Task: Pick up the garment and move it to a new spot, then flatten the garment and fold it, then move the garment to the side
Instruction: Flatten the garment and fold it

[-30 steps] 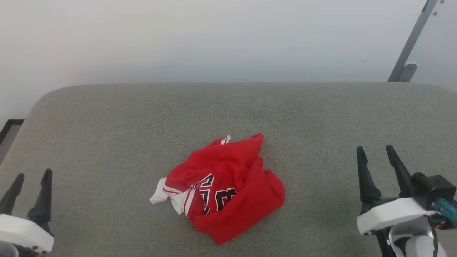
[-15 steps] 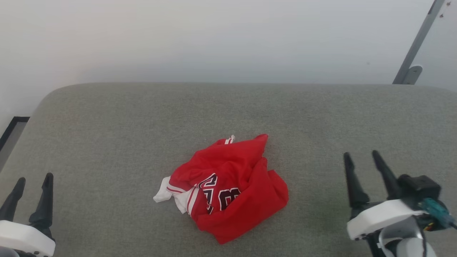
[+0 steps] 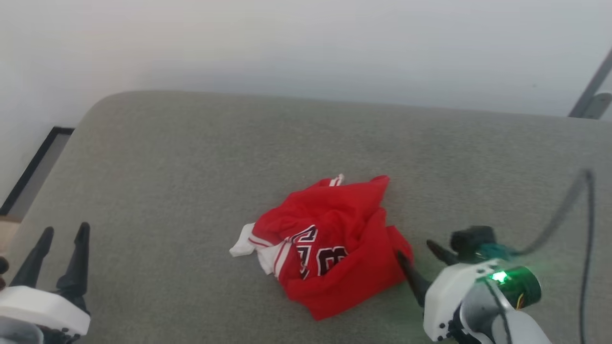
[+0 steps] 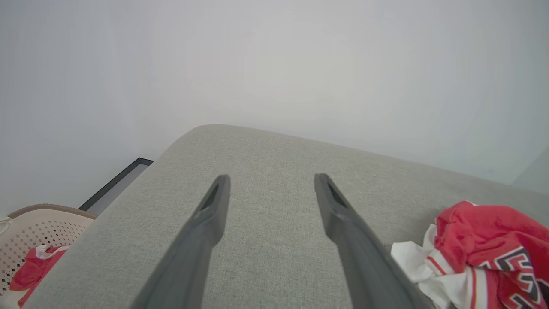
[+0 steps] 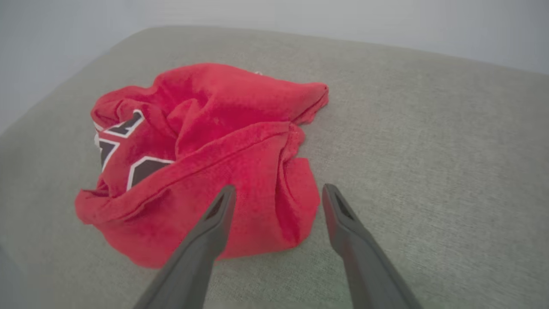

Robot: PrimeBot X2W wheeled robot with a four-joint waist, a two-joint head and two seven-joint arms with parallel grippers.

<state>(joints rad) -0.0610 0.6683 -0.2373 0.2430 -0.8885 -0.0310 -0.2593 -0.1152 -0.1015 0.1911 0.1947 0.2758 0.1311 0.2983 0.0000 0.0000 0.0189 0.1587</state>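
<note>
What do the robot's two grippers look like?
The left gripper has a white rounded housing and two long, tapering dark jaws. The right gripper matches, plus a black block, teal connector, glowing green light and a dark cable.

The garment (image 3: 330,243) lies on the surface (image 3: 191,157), about midway between its left and right edges and nearer to the near edge. The right gripper (image 3: 414,248) is just beside the garment on its right. The left gripper (image 3: 66,227) is well apart, at the near left corner, and a basket (image 4: 30,227) stands beyond the left edge.
</note>
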